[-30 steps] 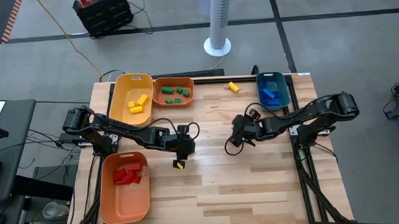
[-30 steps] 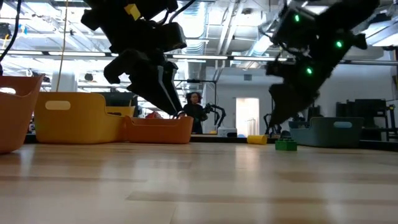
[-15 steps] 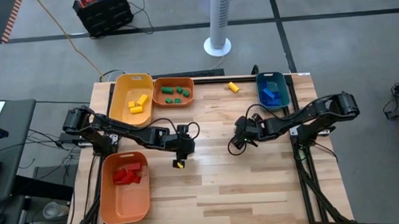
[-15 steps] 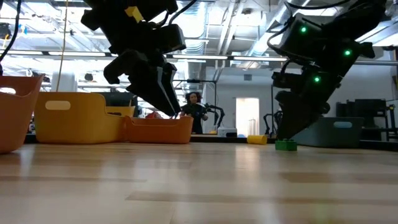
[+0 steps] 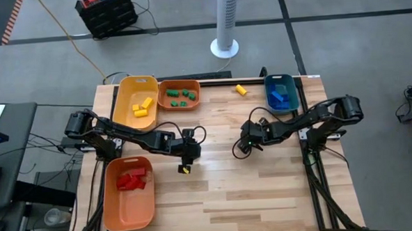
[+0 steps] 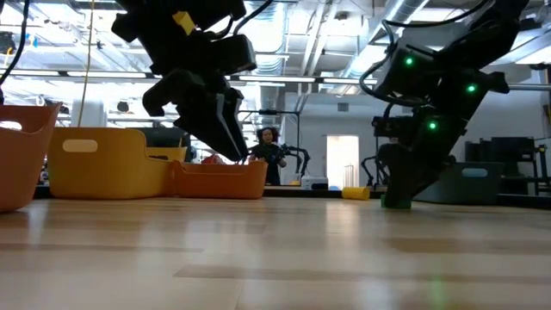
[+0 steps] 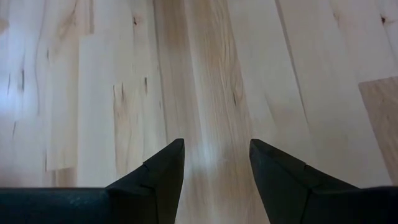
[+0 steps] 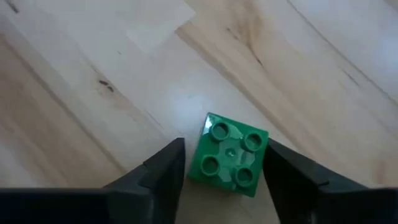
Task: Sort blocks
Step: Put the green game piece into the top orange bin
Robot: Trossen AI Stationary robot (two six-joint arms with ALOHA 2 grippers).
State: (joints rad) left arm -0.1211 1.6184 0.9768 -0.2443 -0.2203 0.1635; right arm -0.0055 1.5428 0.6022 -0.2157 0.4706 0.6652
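Note:
A green four-stud block (image 8: 229,155) lies flat on the wooden table, studs up. My right gripper (image 8: 224,149) is open and low over it, one finger on each side of the block, with a narrow gap showing at one side. In the high view the right gripper (image 5: 244,144) covers the block, right of the table's middle; in the low view its fingers (image 6: 398,191) reach down to the tabletop. My left gripper (image 7: 216,146) is open and empty, hanging above bare wood left of the middle (image 5: 187,157). A yellow block (image 5: 241,90) lies near the far edge.
At the far edge stand a yellow bin (image 5: 137,103) with yellow blocks, a small orange bin (image 5: 179,95) with green blocks and a teal bin (image 5: 281,93) with blue blocks. A large orange bin (image 5: 128,192) with red blocks sits at the near left. A person stands in the room beyond (image 6: 269,153).
My right gripper has come down from above the green block to the tabletop, so its open fingers now stand around the block, which partly hides it in the low view. The block has stayed where it was.

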